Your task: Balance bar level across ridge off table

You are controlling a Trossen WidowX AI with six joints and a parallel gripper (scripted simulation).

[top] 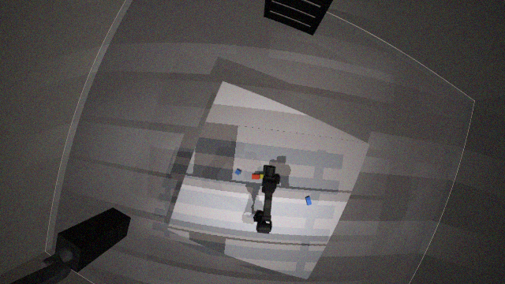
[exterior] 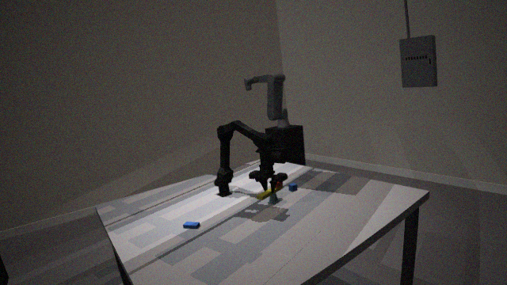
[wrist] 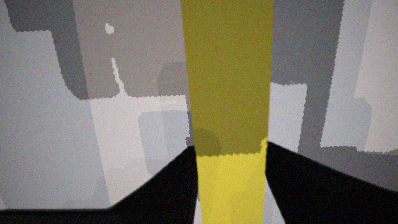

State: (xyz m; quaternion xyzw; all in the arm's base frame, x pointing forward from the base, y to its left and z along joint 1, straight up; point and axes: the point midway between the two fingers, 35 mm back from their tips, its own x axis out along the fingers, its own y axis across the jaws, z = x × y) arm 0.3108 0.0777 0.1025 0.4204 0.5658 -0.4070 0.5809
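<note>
Grey patchwork covers the table (exterior: pixel 380 222), its flat top broken into pale and dark rectangles under dim light, with a dark leg at the right corner. Nearest the front edge, toward the left corner, a small flat blue block (exterior: pixel 191 225) lies well apart from everything else. Farther in, around the middle of the top, the black arm (exterior: pixel 224 158) rises from its base near the left edge and bends over to the gripper (exterior: pixel 268 183), whose fingers are pinching the bar (exterior: pixel 266 193). Just under the bar stands the ridge (exterior: pixel 272 199), a small grey-teal wedge; whether bar and ridge touch cannot be told. A second blue cube (exterior: pixel 292 187) sits just beyond, toward the far edge. Behind the table a dark box carries a grey second arm, and a grey panel hangs on the wall.

The bar is a long, flat-faced yellow strip with a red end (top: pixel 256 176), tilted with its yellow end lower. In the wrist view it (wrist: pixel 230 100) runs straight up between the black fingers, matte, its lower part brighter yellow.
</note>
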